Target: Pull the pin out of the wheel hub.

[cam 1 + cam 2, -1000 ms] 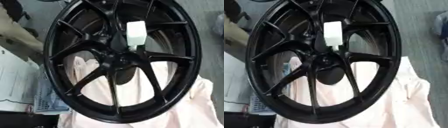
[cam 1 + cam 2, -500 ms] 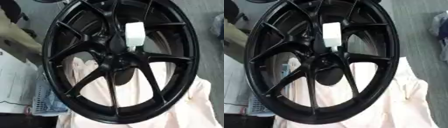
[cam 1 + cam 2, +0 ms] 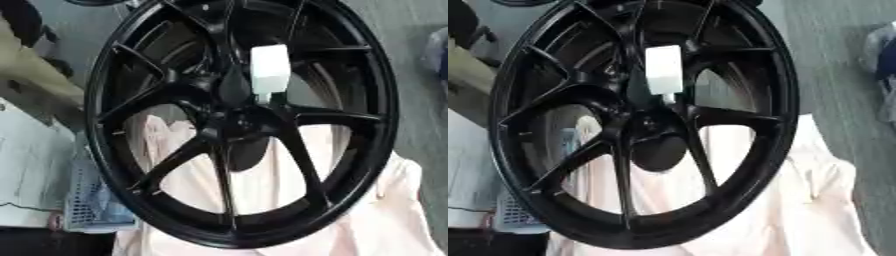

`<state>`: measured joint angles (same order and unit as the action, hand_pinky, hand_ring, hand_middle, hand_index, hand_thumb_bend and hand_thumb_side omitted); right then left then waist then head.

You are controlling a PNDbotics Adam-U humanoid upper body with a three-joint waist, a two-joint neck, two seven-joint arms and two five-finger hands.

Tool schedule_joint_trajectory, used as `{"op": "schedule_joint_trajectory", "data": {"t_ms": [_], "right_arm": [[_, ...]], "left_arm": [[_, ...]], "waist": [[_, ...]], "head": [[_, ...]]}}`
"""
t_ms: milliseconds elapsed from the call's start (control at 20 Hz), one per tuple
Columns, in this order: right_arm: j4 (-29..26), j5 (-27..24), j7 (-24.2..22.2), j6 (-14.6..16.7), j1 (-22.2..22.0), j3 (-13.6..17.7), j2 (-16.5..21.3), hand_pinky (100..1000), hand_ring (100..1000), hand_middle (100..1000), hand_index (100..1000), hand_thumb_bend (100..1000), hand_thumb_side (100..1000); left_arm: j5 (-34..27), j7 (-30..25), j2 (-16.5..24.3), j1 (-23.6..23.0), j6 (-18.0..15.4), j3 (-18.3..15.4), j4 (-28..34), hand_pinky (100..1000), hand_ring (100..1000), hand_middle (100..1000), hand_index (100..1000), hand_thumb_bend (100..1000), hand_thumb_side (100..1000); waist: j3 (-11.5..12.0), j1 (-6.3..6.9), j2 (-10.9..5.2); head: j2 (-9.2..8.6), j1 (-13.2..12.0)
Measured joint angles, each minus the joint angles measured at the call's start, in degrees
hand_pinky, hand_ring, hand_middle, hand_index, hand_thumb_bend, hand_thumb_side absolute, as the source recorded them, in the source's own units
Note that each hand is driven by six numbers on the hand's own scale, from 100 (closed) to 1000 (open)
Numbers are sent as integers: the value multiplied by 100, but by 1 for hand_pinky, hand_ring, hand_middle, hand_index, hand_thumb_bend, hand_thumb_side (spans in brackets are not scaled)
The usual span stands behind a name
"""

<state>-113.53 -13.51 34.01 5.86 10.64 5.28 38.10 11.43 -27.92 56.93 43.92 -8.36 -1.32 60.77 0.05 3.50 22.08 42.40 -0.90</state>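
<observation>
A large black spoked wheel (image 3: pixel 236 120) fills both views, its face turned toward me. At its middle is the dark hub (image 3: pixel 238 122). A white pin (image 3: pixel 269 72) with a blocky white head stands just above and right of the hub centre, its narrow lower end (image 3: pixel 265 98) set into the hub. The same pin shows in the right eye view (image 3: pixel 664 71). Neither of my hands shows in any view.
A pale pink cloth (image 3: pixel 350 215) lies under and behind the wheel's lower half. A white basket with blue contents (image 3: pixel 87 205) stands at the lower left. Grey floor (image 3: pixel 842 100) runs along the right, with a blue and white thing (image 3: pixel 883 55) at the right edge.
</observation>
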Motion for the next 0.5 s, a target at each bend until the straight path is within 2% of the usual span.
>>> {"op": "schedule_joint_trajectory", "data": {"t_ms": [100, 200, 500], "right_arm": [[0, 0, -7, 10, -1, 1, 0, 720, 729, 701, 758, 100, 584], [0, 0, -10, 21, -1, 2, 0, 720, 730, 701, 758, 100, 580], [0, 2, -16, 52, 0, 5, 0, 719, 730, 701, 758, 100, 569]], "left_arm": [[-215, 235, -11, -18, -6, -20, 202, 818, 722, 647, 794, 100, 521], [-499, 590, -35, -134, 5, -39, 588, 812, 701, 623, 777, 100, 547], [-1555, 2005, -143, -642, 309, -104, 2252, 810, 678, 602, 760, 100, 587]], "waist": [[7, -28, 0], [19, -50, -1], [60, -146, -21]], "head": [[0, 11], [0, 32], [-3, 49]]}}
